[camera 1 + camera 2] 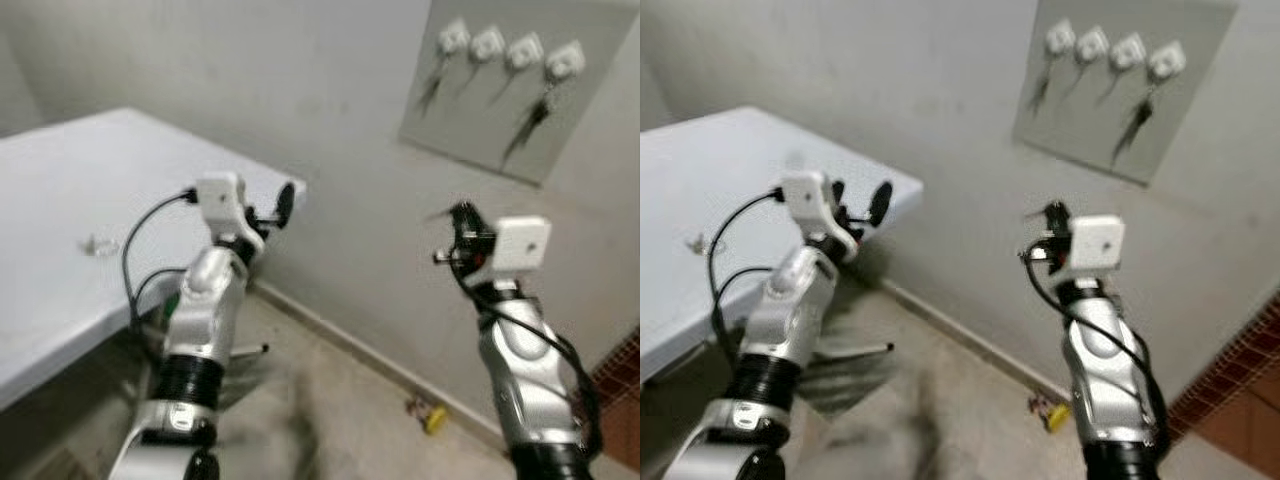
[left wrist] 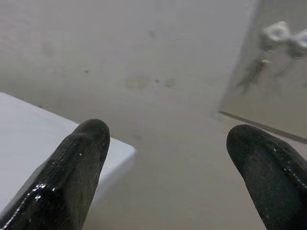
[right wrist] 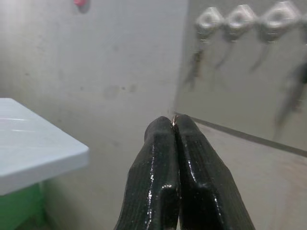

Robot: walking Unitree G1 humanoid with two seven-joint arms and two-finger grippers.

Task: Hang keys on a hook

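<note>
Right gripper (image 3: pixel 174 125), jaws pinched tight on a thin metal sliver, likely the key ring (image 3: pixel 173 118); the keys themselves can't be made out. It is raised toward the hook board (image 1: pixel 470 110), well short of it. Four white hooks (image 1: pixel 453 38), dark keys already hanging. Left gripper (image 2: pixel 168 143), jaws wide open, empty, by the counter (image 1: pixel 60 210) corner. Judged light, rigid, slippery; hold the ring so the loop stays free.
</note>
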